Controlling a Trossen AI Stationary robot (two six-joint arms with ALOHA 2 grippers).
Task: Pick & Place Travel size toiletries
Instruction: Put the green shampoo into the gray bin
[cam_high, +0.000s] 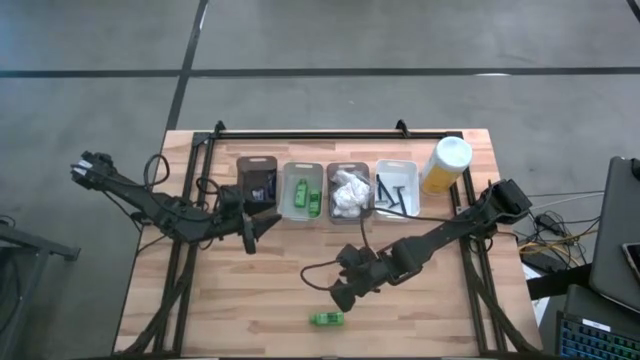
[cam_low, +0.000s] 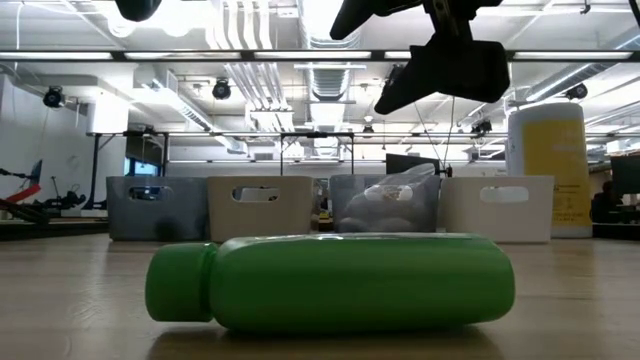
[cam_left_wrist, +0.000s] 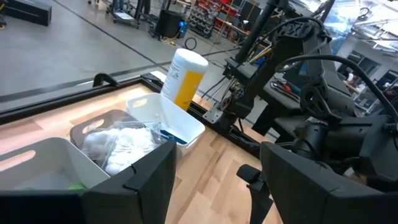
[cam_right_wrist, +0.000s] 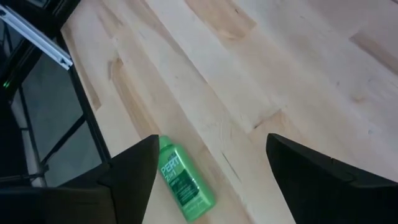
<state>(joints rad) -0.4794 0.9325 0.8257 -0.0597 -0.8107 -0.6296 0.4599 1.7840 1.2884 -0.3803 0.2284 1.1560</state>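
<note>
bottle (cam_high: 326, 319) in bright green lies on its side alone near the table's (cam_high: 230, 310) front edge, bare wood all round it. right gripper (cam_high: 341, 294) hangs just behind and above it, fingers spread wide, holding nothing. left gripper (cam_high: 250, 233) hovers wide open by the dark tray (cam_high: 256, 180), where the row of trays lines the back rail.

green bottle (cam_high: 326, 319), lying flat, near table edge
</note>
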